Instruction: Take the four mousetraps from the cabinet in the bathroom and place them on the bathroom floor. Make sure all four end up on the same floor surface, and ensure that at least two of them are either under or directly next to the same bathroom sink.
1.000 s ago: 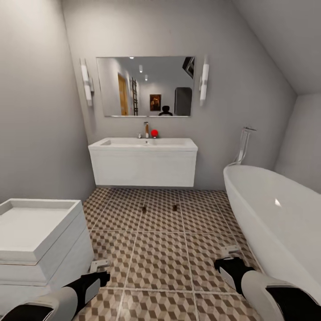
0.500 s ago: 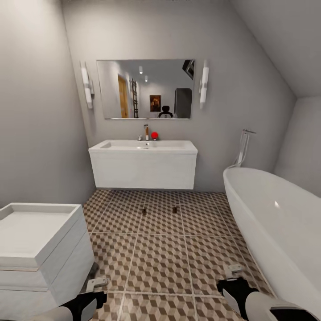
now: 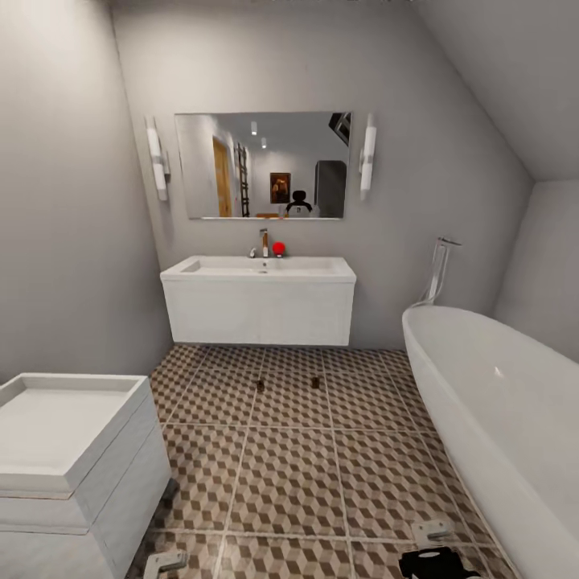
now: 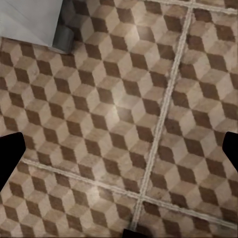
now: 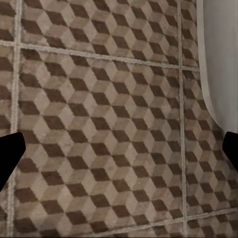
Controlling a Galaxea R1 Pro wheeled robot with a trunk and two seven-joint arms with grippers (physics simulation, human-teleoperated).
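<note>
Two mousetraps lie before the bathroom sink, bathtub alongside; both jaws spread wide.

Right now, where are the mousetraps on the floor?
In the head view, two mousetraps lie side by side on the tiled floor, just in front of the sink, left of the bathtub.

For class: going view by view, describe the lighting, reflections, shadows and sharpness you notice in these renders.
Head view: soft even light; the mirror reflects ceiling spots and a doorway; a small highlight on the bathtub; dim shadow under the sink; two mousetraps are too small to resolve. Left wrist view: a pale sheen on the bathroom floor, slightly soft. Right wrist view: flat, even light.
</note>
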